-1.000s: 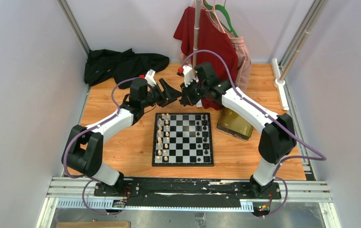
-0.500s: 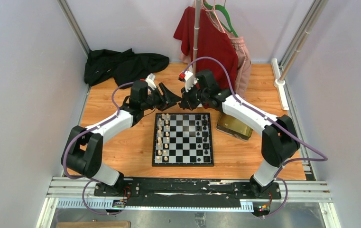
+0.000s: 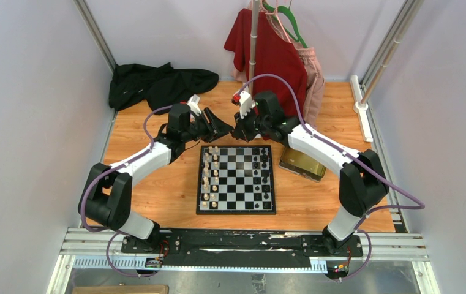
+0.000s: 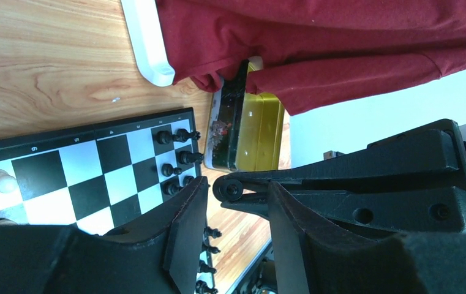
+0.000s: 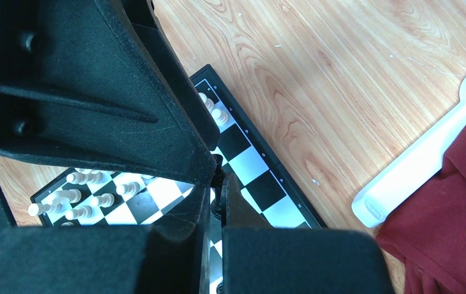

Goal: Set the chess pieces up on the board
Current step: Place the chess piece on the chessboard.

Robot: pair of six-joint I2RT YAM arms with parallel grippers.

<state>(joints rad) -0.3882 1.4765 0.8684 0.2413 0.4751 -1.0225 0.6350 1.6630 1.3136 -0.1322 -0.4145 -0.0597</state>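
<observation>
Black cloth [image 3: 157,82] lies heaped at the far left corner of the wooden table [image 3: 150,177], well apart from the board [image 3: 236,184]. Moving in from there, I've got the left gripper [image 3: 224,128] hovering just past the board's far edge, pointing right. On my left wrist view its fingers [image 4: 184,236] stand apart with a clear gap between them. They are spread, and the tip of the other gripper sits right in front of that gap.

Below, the board lies flat in the middle of the table. White pieces [image 3: 210,177] stand in its two left columns, though from above I can't read every square there.

Next, the right gripper [image 5: 217,205] meets the left one nose to nose over the board's far edge. Its fingers are pressed together on a single black piece [image 5: 218,174], pinched between the tips. The right wrist view shows that plainly, with one left finger close beside the piece; touching or not, I cannot tell.

Black pieces [image 3: 265,174] stand along the right side of the board, several of them a column further in. Just off the board's right edge lies the gold tray [image 3: 304,162], set askew. Behind it a red shirt [image 3: 267,46] hangs by a pole [image 3: 255,43] at the back.
</observation>
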